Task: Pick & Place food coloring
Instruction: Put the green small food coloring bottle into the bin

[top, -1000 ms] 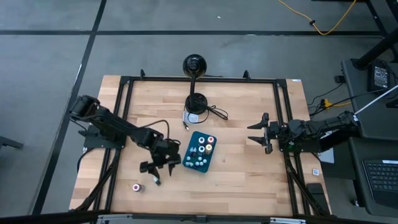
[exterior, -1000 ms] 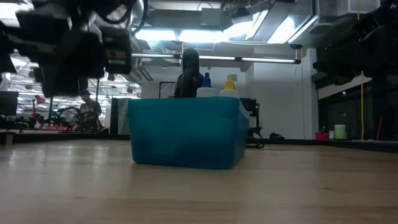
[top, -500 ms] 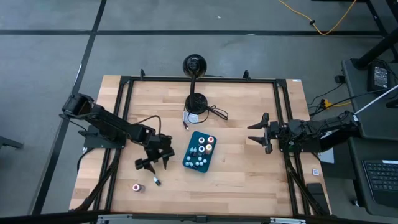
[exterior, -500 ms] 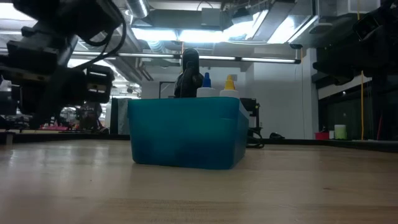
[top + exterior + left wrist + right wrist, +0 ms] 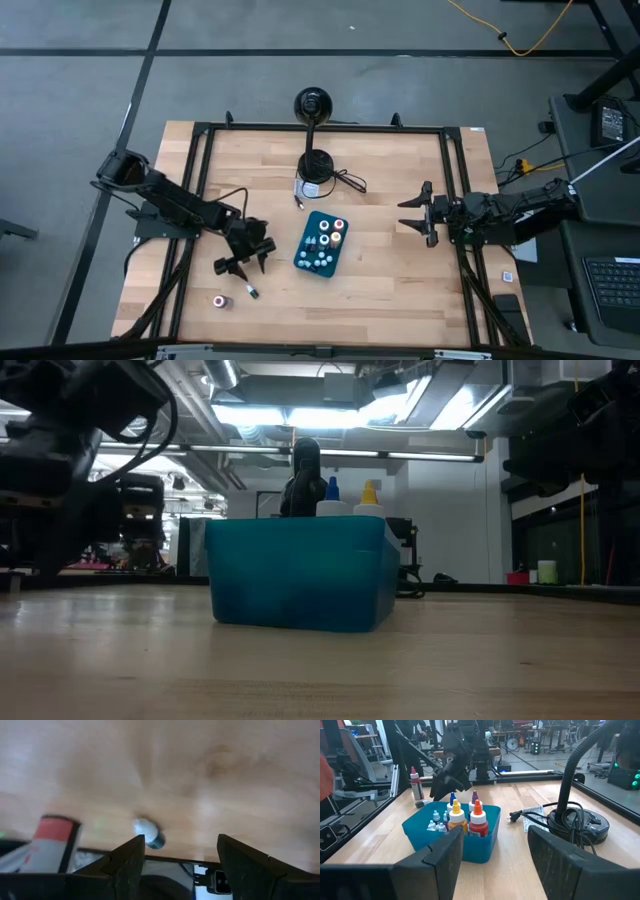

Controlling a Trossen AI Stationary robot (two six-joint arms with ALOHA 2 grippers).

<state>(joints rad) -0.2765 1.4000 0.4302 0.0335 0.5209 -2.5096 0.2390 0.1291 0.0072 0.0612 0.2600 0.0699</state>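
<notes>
The left gripper (image 5: 240,264) has been drawn back from the teal tray (image 5: 303,262) toward two food coloring bottles (image 5: 251,292) lying loose on the worktop (image 5: 390,200); its fingers (image 5: 127,865) are spread and empty. A further pick is judged to be starting. Most bottles are already stood in the tray. The right gripper (image 5: 415,212) is kept idle, fingers apart. A black lamp base (image 5: 317,166) and its cable are found beyond the tray, clear of the route.

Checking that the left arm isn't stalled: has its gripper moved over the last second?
Yes. The left gripper has drawn back from the teal tray, toward the table's left side.
</notes>
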